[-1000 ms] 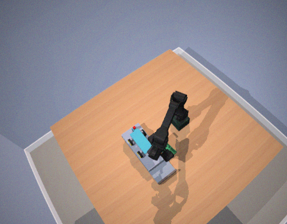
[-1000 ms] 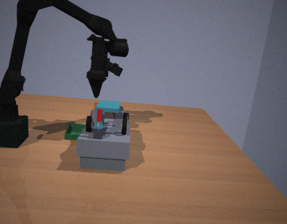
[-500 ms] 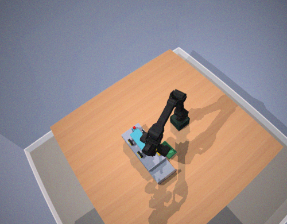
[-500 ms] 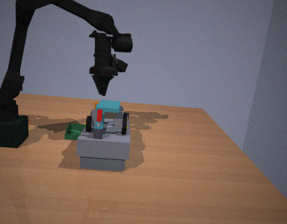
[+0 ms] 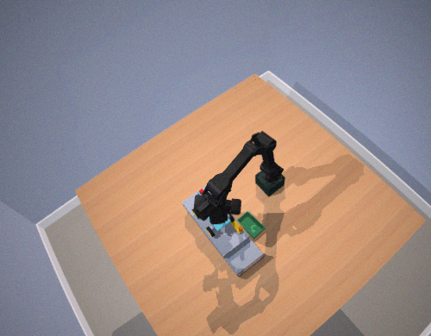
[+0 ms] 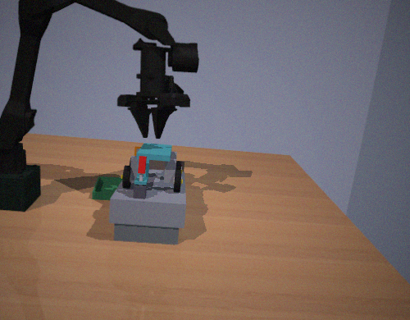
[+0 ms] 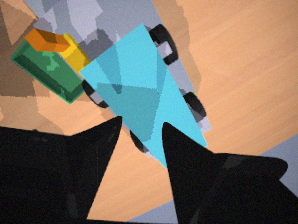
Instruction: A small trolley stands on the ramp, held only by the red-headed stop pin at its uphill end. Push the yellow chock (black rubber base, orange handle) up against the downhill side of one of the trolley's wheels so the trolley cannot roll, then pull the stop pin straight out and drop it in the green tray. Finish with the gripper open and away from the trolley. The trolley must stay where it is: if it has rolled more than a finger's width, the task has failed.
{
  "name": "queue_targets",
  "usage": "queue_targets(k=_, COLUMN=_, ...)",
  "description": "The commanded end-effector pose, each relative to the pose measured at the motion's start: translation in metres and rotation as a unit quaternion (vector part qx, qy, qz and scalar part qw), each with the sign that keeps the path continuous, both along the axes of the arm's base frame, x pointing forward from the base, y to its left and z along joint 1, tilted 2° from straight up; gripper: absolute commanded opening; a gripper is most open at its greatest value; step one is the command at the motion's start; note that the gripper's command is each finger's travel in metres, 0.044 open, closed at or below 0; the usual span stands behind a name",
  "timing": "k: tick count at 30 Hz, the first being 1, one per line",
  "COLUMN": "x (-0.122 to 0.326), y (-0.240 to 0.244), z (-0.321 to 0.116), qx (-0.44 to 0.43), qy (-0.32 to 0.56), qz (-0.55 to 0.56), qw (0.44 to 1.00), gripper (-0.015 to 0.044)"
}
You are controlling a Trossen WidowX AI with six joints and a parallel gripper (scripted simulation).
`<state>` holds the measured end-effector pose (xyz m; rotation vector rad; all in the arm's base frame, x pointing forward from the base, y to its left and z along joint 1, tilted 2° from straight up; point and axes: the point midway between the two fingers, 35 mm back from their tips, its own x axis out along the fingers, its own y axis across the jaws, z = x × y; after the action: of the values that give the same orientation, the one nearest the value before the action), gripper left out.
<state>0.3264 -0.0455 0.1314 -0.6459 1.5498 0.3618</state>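
Note:
The trolley with a cyan top [image 5: 221, 224] [image 6: 156, 153] [image 7: 120, 65] stands on the grey ramp [image 5: 226, 245] [image 6: 148, 210]. The red-headed stop pin [image 5: 201, 191] [image 6: 142, 165] is upright at its uphill end. It is out of the wrist view. The yellow chock [image 5: 235, 225] [image 7: 75, 55] lies close to the downhill wheel on the tray side; its orange handle [image 6: 137, 150] [image 7: 47, 41] points towards the tray. Whether it touches the wheel is hidden. My gripper [image 6: 152, 137] [image 7: 142, 123] is partly open and empty, above the trolley's top. The green tray [image 5: 251, 224] [image 6: 106, 189] [image 7: 65, 82] holds no pin.
The tray stands on the wooden table [image 5: 172, 142] [image 6: 254, 230] beside the ramp, on the side of the arm's base [image 5: 270, 183] [image 6: 16, 189]. The arm reaches over the trolley and covers part of it in the top view. A step crosses the ramp's lower part.

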Motion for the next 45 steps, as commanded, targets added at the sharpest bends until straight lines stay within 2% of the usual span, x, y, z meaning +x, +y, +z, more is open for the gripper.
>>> queue_targets(k=1, x=-0.003, y=-0.023, z=0.003, qx=-0.012, qy=0.022, qz=0.074, qw=0.997, gripper=0.019)
queue_targets(k=18, x=-0.027, y=-0.108, z=0.016, qx=-0.037, qy=0.117, qz=0.342, qw=0.932, gripper=0.019)
queue_targets(k=45, x=-0.028, y=-0.116, z=-0.009, qx=-0.037, qy=0.118, qz=0.345, qw=0.93, gripper=0.019)
